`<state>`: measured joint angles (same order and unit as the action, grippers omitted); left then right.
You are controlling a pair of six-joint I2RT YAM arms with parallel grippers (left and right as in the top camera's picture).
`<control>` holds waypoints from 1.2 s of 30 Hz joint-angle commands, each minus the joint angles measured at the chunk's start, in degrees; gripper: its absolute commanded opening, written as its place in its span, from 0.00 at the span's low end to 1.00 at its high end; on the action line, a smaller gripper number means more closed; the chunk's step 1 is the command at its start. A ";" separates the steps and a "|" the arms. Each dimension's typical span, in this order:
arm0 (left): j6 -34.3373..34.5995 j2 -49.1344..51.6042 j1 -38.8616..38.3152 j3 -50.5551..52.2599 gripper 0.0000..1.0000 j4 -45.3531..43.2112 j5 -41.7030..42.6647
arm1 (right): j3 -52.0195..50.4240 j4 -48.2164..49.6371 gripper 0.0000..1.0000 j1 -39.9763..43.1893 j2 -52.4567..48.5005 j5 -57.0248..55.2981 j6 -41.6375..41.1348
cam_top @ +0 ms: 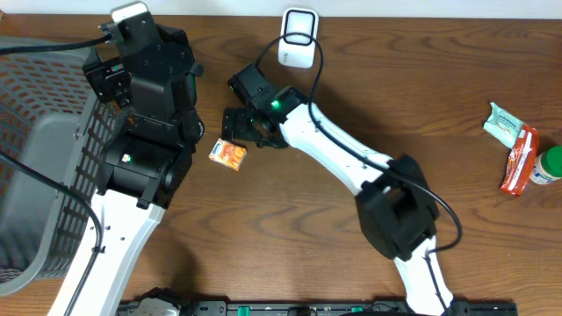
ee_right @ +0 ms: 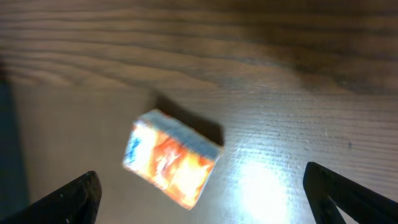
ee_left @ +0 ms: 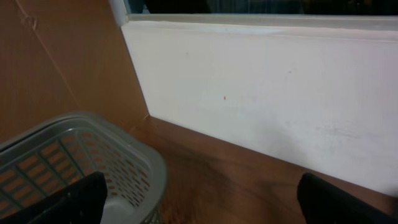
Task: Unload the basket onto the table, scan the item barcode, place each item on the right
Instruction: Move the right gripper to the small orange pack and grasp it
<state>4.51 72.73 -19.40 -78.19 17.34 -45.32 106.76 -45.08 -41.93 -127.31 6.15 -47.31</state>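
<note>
Small orange box (cam_top: 229,154) lies on wooden table (cam_top: 395,88), centre-left, just beside right gripper (cam_top: 235,130). Its fingers are spread wide and grip nothing. Right wrist view: box blurred, print unreadable, barcode not made out. White scanner (cam_top: 298,39) at far edge, cable looped across it. Left gripper (ee_left: 202,202) spread wide, empty, facing wall; only fingertips show at bottom corners. Grey basket (cam_top: 35,175) at left, cut off by frame. Snack packets (cam_top: 512,140) and green-capped bottle (cam_top: 549,165) far right, bottle cropped.

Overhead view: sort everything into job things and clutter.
Job: orange box, scanner, right gripper open above the box.
Lying about: basket, pale packet, red packet, bottle.
</note>
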 commanded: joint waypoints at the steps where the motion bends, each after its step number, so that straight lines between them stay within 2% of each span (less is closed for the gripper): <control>1: 0.52 0.26 -0.02 0.35 0.97 -0.24 -0.17 | 1.64 0.70 0.99 -1.11 -2.40 -0.87 -4.61; 8: 0.52 0.26 -0.02 0.35 0.98 -0.24 -0.17 | 9.53 0.00 0.99 -2.93 -8.79 0.22 -4.76; 15: 0.52 0.26 -0.02 0.35 0.98 -0.24 -0.17 | 18.82 -5.66 0.99 -3.96 -16.02 0.37 -4.33; 31: 0.52 0.26 -0.02 0.35 0.98 -0.24 -0.17 | 19.23 -13.68 0.99 -4.46 -16.52 -1.16 -6.08; 34: 0.52 0.26 -0.02 0.35 0.98 -0.24 -0.17 | 19.23 -13.68 0.95 -4.52 -16.52 -1.31 -6.99; 36: 0.52 0.26 -0.02 0.35 0.98 -0.24 -0.17 | 19.23 -13.46 0.89 -4.52 -16.52 -1.62 -7.10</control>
<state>4.51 72.73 -19.40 -78.19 17.34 -45.32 125.10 -58.61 -46.11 -143.09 5.76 -52.77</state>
